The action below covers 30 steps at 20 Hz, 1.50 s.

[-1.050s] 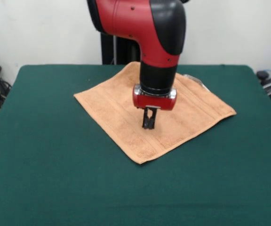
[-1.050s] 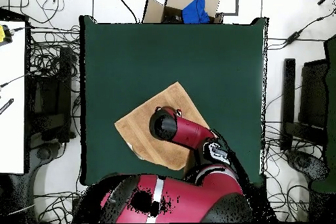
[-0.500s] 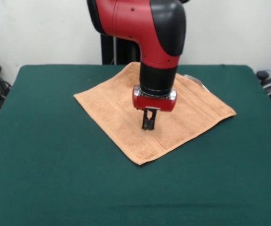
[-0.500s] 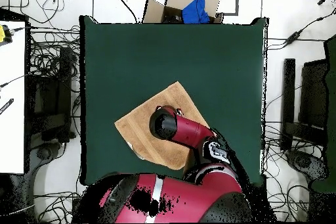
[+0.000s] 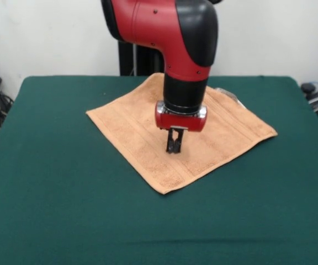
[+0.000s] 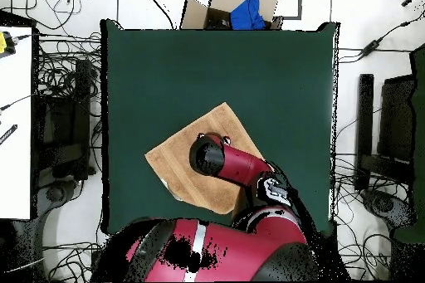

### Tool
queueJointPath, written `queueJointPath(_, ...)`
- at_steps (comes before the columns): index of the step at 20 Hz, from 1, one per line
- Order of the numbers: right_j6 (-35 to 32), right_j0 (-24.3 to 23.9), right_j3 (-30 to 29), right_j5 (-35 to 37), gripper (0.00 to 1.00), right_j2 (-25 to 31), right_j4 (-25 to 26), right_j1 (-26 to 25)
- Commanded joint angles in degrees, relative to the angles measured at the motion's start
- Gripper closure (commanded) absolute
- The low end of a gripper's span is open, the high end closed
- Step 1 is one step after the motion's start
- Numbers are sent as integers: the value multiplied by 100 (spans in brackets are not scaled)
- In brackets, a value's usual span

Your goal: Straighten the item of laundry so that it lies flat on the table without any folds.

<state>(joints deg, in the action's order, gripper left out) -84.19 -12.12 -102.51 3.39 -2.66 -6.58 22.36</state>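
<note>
Sawyer's gripper (image 5: pixel 173 148) points straight down over the middle of the towel (image 5: pixel 131 130), its two dark fingers (image 5: pixel 170 141) drawn close together with nothing between them, the tips at or just above the cloth; whether they touch it cannot be told. Above them sits the red wrist collar with its silver band, and the red and black arm (image 5: pixel 186 44) rises out of the top of the front view. Seen from overhead, the arm (image 6: pixel 228 162) covers the centre of the towel (image 6: pixel 178 153) and hides the gripper itself. The orange-tan terry towel lies spread open as a diamond on the dark green table (image 5: pixel 48 210), one corner pointing toward the front camera and another out to the right of that view. Its woven border bands run parallel to the near left edge, and its surface looks flat with no obvious folds. A small white tag (image 5: pixel 229 93) shows at the far right edge. The towel rests on the half of the table nearer the robot's base, with bare green felt (image 6: pixel 249 72) all around it.
</note>
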Motion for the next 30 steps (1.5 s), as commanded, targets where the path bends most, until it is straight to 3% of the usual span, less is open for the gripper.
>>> queueJointPath(1, -1077, -136, 1361, -1165, 100, 340, -133, -1303)
queueJointPath(11, -915, -373, 1708, -1204, 100, 511, 188, -1486)
queueJointPath(20, -577, -683, 2176, -821, 100, 831, 692, -1625)
queueJointPath(30, -658, -763, 2512, -644, 100, 873, 1104, -1694)
